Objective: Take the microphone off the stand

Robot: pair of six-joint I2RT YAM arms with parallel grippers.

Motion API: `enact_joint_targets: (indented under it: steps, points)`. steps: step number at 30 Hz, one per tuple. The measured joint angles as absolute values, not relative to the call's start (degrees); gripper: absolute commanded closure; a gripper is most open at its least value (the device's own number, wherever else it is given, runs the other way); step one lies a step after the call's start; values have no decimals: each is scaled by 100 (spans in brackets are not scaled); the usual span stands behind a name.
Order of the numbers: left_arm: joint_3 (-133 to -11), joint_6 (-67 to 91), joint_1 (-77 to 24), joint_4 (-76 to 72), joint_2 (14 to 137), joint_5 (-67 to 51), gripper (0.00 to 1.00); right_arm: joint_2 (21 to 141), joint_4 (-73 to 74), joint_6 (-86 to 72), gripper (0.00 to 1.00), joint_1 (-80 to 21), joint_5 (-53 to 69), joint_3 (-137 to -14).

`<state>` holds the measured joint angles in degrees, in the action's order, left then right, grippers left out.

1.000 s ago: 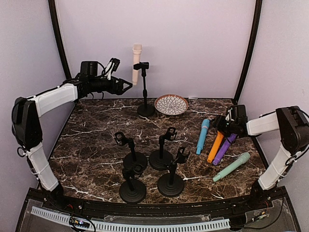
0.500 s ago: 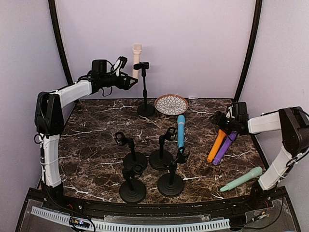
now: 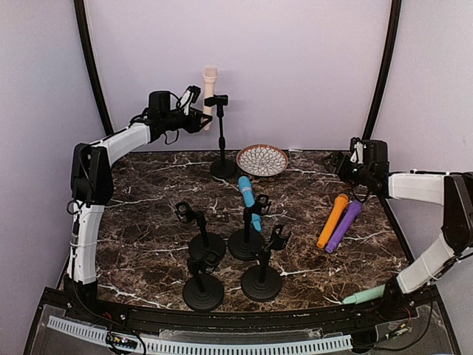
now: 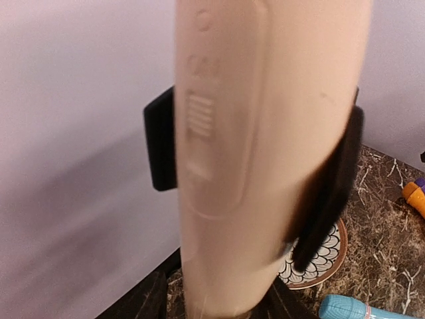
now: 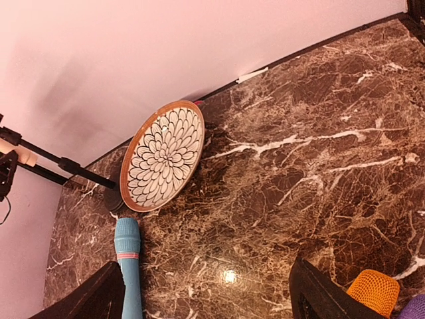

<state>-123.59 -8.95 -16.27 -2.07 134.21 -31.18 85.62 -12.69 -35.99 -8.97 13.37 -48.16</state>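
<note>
- Microphone [image 3: 210, 85], far worktop edge: rigid, light, smooth (likely slippery); best taken mid-body.
- Left gripper [image 3: 198, 100] right at it; clamped or not, cannot tell.

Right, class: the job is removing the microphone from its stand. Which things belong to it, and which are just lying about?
Job: cream microphone; tall stand; left tool.
Lying about: patterned plate; blue microphone; orange microphone; purple microphone; green microphone; four empty short stands.
</note>
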Motion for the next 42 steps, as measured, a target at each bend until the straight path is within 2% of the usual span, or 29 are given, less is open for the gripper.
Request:
enact_joint_targets:
  steps: [1,3,9,15,27,37,42]
  points:
    - [-12409,-902,-1627,-211,13450,-3127,67,8503,-1260,-3577,14,-897,1356,-4821]
    - [-12505,-910,-1627,-226,13511,-3153,77,8403,-1247,-3535,14,-897,1391,-4823]
    - [-12564,-991,-1625,-298,13576,-3280,98,8138,-1090,-3409,14,-897,1437,-4834]
    - [-12005,-976,-1612,-709,13351,-3439,100,7907,-991,-3323,14,-897,1514,-4836]
    - [-8932,-939,-1811,-1466,11253,-3166,100,7638,-978,-3273,15,-1177,1649,-4842]
    - [-7697,-897,-2324,-1577,10219,-2703,100,7454,-934,-3208,15,-1439,1662,-4847]
    - [-7297,-733,-2731,-1662,9902,-2652,100,7439,-1026,-3092,12,-1750,1900,-4965]
